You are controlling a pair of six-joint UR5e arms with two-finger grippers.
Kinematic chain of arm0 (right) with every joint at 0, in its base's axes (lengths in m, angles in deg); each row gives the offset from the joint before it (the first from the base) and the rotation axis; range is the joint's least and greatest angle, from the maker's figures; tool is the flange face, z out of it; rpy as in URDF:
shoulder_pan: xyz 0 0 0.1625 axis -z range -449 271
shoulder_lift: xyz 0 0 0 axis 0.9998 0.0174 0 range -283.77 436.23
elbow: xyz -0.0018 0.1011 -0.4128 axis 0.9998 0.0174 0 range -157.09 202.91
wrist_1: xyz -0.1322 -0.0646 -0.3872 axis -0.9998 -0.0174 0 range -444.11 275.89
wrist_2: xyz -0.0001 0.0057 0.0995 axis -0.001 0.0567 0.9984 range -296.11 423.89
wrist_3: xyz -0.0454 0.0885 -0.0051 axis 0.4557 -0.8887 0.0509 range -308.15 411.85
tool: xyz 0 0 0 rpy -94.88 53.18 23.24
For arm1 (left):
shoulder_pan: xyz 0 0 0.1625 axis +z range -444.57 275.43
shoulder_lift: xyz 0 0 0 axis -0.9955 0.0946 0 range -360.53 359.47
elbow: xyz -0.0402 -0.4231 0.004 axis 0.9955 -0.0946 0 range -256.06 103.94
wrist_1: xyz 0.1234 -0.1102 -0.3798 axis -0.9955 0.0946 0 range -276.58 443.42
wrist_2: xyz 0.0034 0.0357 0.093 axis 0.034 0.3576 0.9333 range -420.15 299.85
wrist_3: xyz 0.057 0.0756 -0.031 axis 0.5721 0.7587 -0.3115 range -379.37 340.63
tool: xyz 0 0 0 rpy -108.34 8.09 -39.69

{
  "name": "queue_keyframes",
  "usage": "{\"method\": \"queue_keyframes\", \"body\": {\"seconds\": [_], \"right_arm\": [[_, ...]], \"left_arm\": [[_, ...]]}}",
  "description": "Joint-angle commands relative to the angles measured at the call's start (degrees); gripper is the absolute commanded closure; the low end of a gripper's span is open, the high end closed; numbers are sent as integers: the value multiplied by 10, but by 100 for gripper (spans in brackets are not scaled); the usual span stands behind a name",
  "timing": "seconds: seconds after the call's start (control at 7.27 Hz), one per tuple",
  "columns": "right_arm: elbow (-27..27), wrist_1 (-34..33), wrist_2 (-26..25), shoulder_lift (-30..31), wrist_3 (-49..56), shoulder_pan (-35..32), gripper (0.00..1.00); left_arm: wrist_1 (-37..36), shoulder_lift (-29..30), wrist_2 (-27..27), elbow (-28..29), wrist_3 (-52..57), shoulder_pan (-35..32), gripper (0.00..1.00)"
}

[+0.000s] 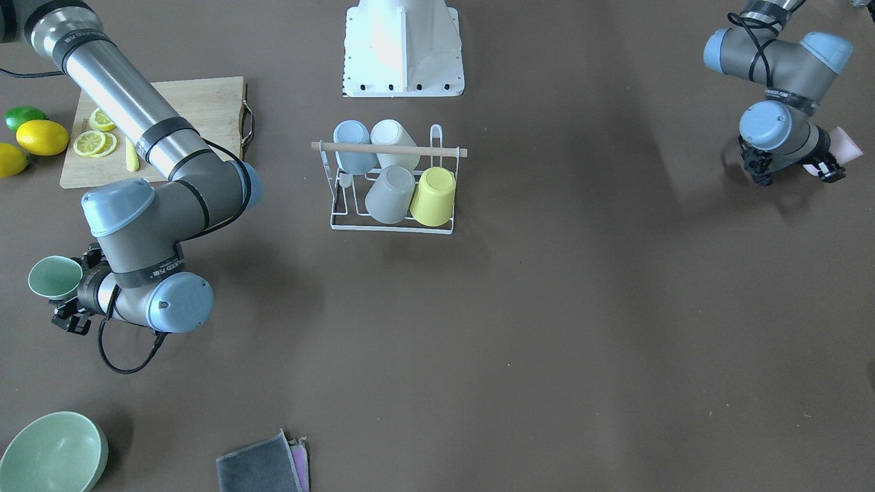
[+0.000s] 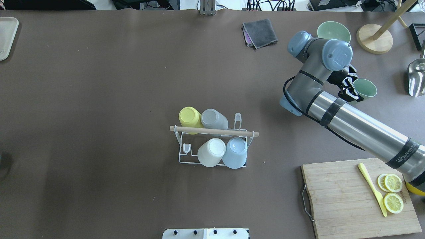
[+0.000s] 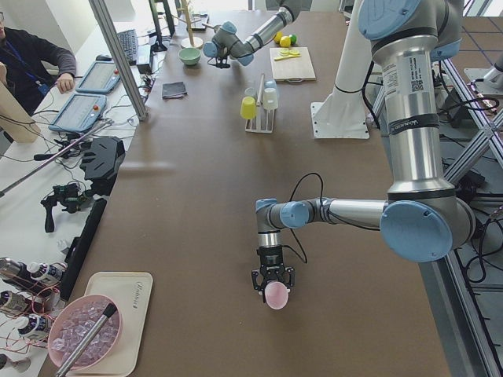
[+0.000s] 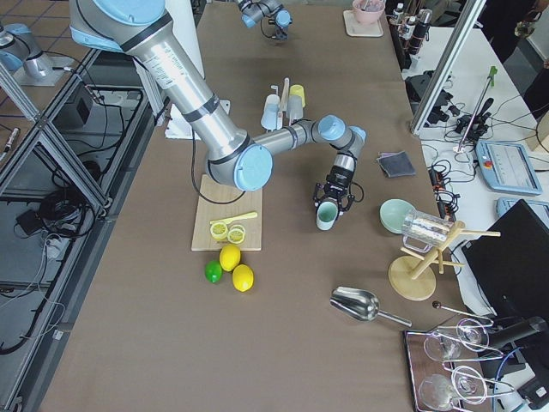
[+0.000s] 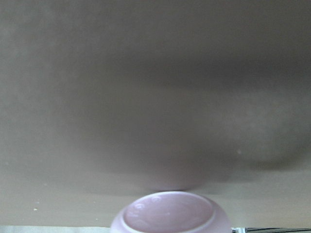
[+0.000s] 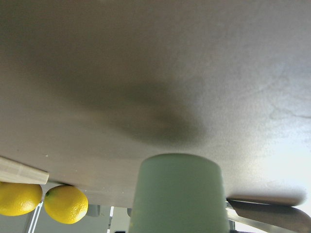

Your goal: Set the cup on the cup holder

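Cup holder [image 1: 392,222] holds four cups; right gripper [image 2: 349,89] grips green cup [image 2: 365,89]; left gripper [image 1: 796,169] apparently pinches pink cup [image 1: 846,145].

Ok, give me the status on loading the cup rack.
Done: yellow, grey, white and light blue plastic cups sit on the white wire cup holder. In hand: right gripper holds a green cup, left gripper a pink cup. Left: both still need placing on the holder.
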Motion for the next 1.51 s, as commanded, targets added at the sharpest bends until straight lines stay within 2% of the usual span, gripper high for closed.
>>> {"method": "queue_keyframes", "body": {"seconds": [0.0, 0.14, 0.41, 0.55, 0.83, 0.96, 1.1, 1.24, 1.38], "right_arm": [[-69, 13, 17, 14, -6, -25, 62], [-75, 43, 40, 17, -5, -43, 62], [-101, 47, 68, 18, -33, -52, 62], [-114, 75, 95, 20, -38, -67, 62], [-137, 132, 203, 24, -111, -89, 62], [-163, 189, 243, 43, -165, -90, 62], [-169, 264, 307, 58, -206, -104, 62], [-181, 350, 358, 75, -265, -111, 62], [-192, 471, 371, 109, -327, -112, 62]], "left_arm": [[-1, -1, 0, -9, 2, -3, 39], [-2, -7, -1, -23, 8, -7, 39], [-8, -17, -1, -52, 24, -13, 40], [-8, -14, 0, -53, 23, -13, 40], [-10, -10, 1, -82, 24, -59, 40], [-10, -7, 2, -108, 24, -82, 40], [-10, -3, 3, -126, 24, -98, 40], [-13, 15, 3, -136, 24, -118, 40], [-33, 50, 3, -137, 24, -141, 40]]}}
